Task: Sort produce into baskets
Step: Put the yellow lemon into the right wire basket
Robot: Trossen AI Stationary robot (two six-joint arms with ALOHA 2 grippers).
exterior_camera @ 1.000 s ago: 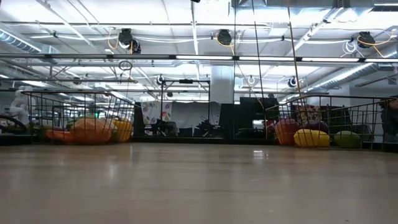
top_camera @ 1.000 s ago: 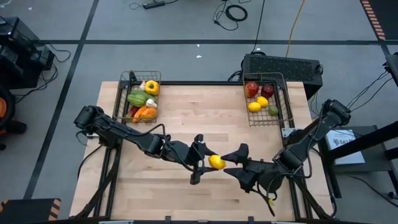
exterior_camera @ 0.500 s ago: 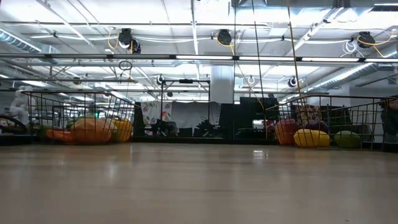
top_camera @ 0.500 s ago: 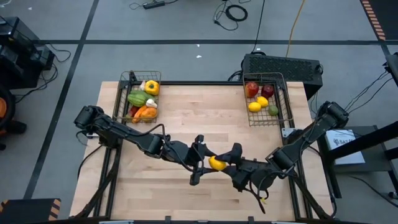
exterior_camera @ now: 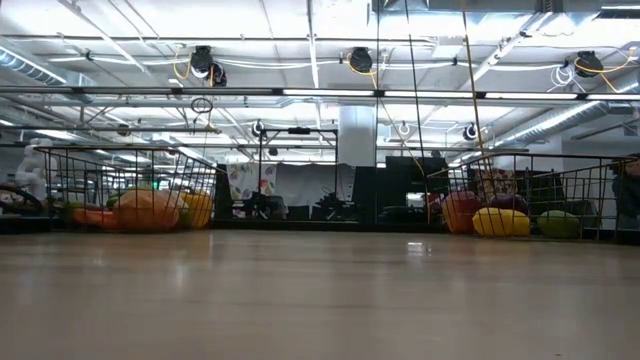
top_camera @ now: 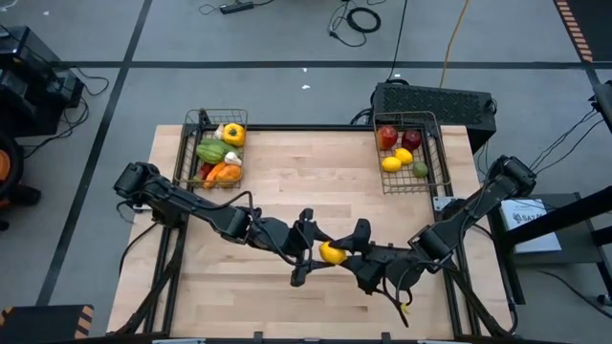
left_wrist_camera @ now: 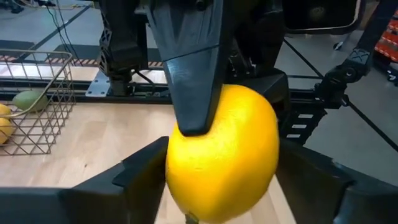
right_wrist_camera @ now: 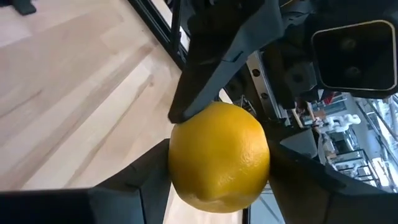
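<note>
Your right gripper [top_camera: 346, 250] has its fingers on the lemon [top_camera: 332, 252] that the left gripper [top_camera: 311, 250] grips opposite (a mid-air handover), so seat it firmly before the left loosens, then carry toward the fruit basket [top_camera: 432, 122]

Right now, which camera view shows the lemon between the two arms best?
The right wrist view: the lemon fills it. The left wrist view has a dark finger across it; the high view shows it small; the low view misses it.
</note>
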